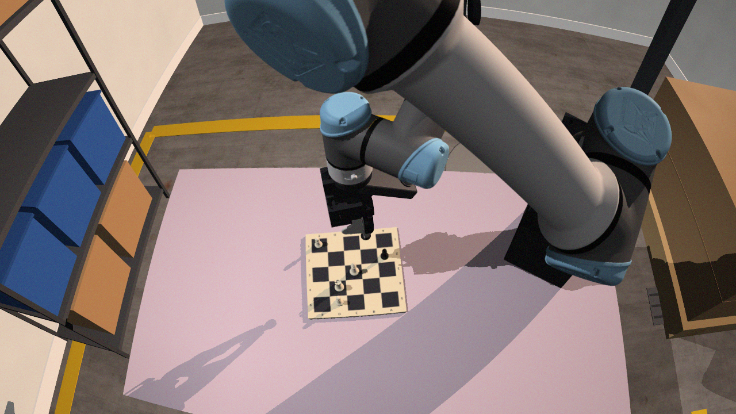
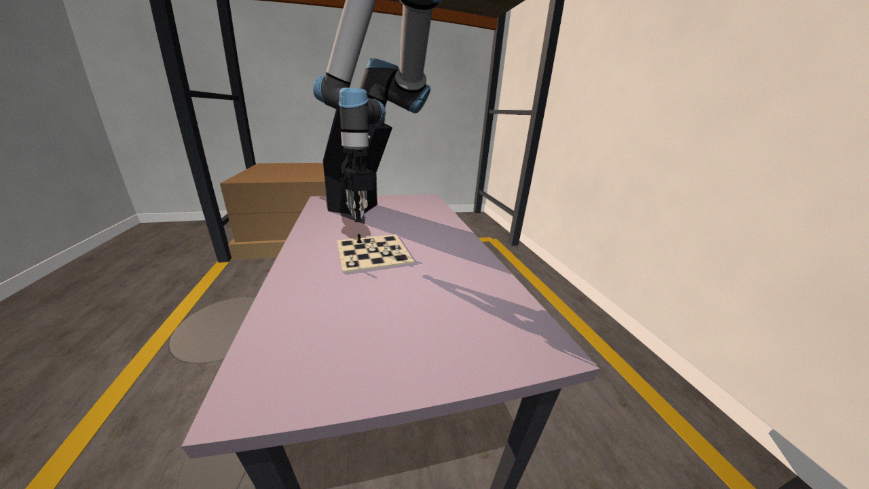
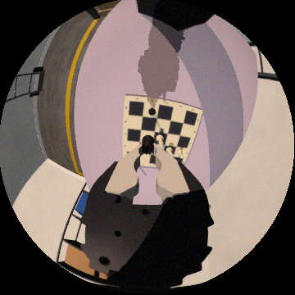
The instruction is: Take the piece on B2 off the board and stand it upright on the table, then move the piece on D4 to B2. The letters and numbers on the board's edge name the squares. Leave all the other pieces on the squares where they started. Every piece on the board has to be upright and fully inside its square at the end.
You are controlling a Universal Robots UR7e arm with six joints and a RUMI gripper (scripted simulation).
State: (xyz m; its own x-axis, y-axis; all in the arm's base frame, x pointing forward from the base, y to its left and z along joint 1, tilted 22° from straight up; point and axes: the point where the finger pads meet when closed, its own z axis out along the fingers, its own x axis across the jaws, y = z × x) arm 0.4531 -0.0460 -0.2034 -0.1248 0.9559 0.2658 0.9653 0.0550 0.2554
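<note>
The small chessboard [image 1: 352,276] lies on the pink table. My gripper [image 1: 366,232] hangs well above the board's far edge and is shut on a black piece [image 1: 365,236]. In the wrist view the black piece [image 3: 147,143] sits between the two pale fingers, clear of the board [image 3: 161,129]. In the exterior view the gripper [image 2: 357,209] is high above the board [image 2: 375,252]. A second black piece [image 1: 383,253] stands upright on the board near its right edge. Several white pieces stand upright on the board, among them one at the far left corner [image 1: 318,242] and one in the middle [image 1: 353,269].
A metal shelf with blue and orange bins [image 1: 61,206] stands left of the table. A brown box [image 1: 694,206] stands to the right. The arm's base [image 1: 535,246] is at the table's right side. Yellow floor tape [image 1: 231,125] runs around the table.
</note>
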